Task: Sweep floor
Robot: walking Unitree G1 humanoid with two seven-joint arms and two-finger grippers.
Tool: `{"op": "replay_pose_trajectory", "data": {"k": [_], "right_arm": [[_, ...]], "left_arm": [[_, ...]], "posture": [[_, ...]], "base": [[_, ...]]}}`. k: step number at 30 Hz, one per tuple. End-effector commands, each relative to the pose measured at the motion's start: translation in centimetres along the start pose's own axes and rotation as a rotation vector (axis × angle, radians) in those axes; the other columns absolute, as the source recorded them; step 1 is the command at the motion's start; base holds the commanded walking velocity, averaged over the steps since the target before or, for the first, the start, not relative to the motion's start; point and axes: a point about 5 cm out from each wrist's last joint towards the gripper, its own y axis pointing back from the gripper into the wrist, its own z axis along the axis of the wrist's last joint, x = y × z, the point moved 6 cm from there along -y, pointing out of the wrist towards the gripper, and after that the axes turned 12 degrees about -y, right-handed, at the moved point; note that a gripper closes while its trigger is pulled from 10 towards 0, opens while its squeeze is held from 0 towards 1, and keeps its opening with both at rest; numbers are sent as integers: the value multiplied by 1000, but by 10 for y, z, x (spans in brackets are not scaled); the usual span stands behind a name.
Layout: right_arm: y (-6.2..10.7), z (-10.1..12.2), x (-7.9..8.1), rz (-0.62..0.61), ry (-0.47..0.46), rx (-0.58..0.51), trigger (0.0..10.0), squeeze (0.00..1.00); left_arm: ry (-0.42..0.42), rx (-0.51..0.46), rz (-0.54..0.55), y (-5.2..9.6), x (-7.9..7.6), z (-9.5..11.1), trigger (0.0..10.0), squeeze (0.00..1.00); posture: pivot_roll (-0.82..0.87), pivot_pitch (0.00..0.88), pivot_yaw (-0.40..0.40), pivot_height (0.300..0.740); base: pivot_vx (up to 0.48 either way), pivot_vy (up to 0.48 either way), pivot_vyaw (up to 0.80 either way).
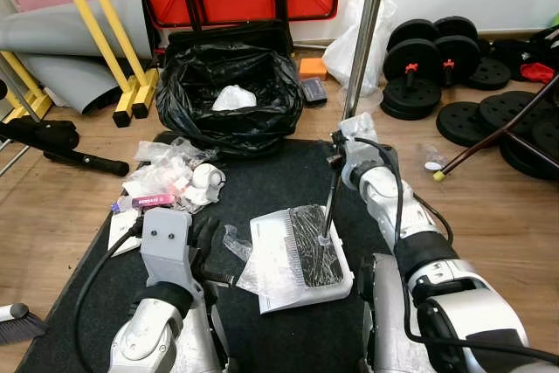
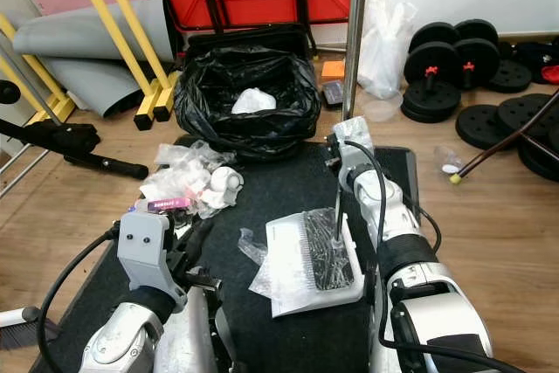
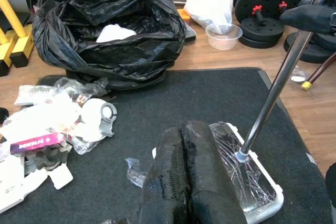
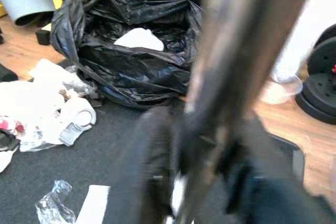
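Note:
A white dustpan (image 1: 301, 259) lies on the black mat (image 1: 279, 172) with crumpled clear plastic in it. Its silver pole (image 1: 365, 37) rises from the pan, and my right gripper (image 1: 337, 153) is shut on that pole partway up; the right wrist view has the fingers (image 4: 152, 161) wrapped round the blurred pole (image 4: 236, 51). My left gripper (image 3: 185, 136) hangs shut and empty over the mat just left of the pan (image 3: 252, 182). A pile of white wrappers and litter (image 1: 175, 183) sits on the mat's left edge. An open black rubbish bag (image 1: 231, 93) stands behind the mat.
A scrap of clear plastic (image 1: 234, 242) lies beside the pan. A small hand brush (image 1: 17, 321) rests on the wood floor at front left. Black weight plates (image 1: 419, 76) and a thin rod (image 1: 498, 137) crowd the right; yellow frames (image 1: 113, 32) and a grey roll stand back left.

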Motion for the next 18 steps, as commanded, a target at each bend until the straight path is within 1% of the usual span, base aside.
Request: {"op": "replay_pose_trajectory", "data": {"k": [1, 6, 7, 8, 9, 10, 11, 12, 15, 16, 17, 18], "right_arm": [[0, -3, -1, -9, 17, 3, 0, 0], [0, -4, -4, -23, 16, -1, 0, 0], [0, -3, -4, -26, -6, -10, 0, 0], [0, -3, -4, -26, -6, -10, 0, 0], [-1, -1, -1, -10, -119, -26, 0, 0], [-1, -1, -1, -10, -119, -26, 0, 0], [-1, 0, 1, 1, -223, -35, 0, 0], [-1, 0, 2, 7, -277, -41, 0, 0], [-1, 0, 2, 4, -258, -44, 0, 0], [0, 0, 1, -2, -151, -48, 0, 0], [0, 0, 1, -2, -151, -48, 0, 0], [1, 1, -1, -16, -58, -53, 0, 0]], "left_arm": [[-6, 17, 9, 2, 0, -3, 10000, 0], [-5, 18, 9, 2, 0, -3, 10000, 0], [-5, 18, 9, 1, 0, -3, 10000, 0], [-5, 18, 9, 1, 0, -3, 10000, 0], [-5, 18, 9, 1, 0, -3, 10000, 0], [-5, 18, 9, 1, 0, -3, 10000, 0], [-5, 18, 9, 1, 0, -3, 10000, 0], [-6, 19, 10, 1, 0, -3, 10000, 0], [-6, 19, 10, 1, 0, -3, 10000, 0], [-6, 19, 9, 1, 0, -3, 10000, 0], [-6, 19, 9, 1, 0, -3, 10000, 0], [-5, 19, 9, 1, 0, -3, 10000, 0]], "posture": [[38, 130, 41, 401], [37, 128, 41, 401], [38, 126, 40, 401], [38, 126, 40, 401], [38, 126, 40, 401], [38, 126, 40, 401], [40, 123, 39, 401], [40, 122, 39, 401], [40, 122, 39, 401], [40, 122, 39, 401], [40, 122, 39, 401], [40, 122, 39, 401]], "base": [[0, 0, 0], [0, 0, 0], [0, 0, 0], [0, 0, 0], [0, 0, 0], [0, 0, 0], [0, 0, 0], [0, 0, 0], [0, 0, 0], [0, 0, 0], [0, 0, 0], [0, 0, 0]]}}
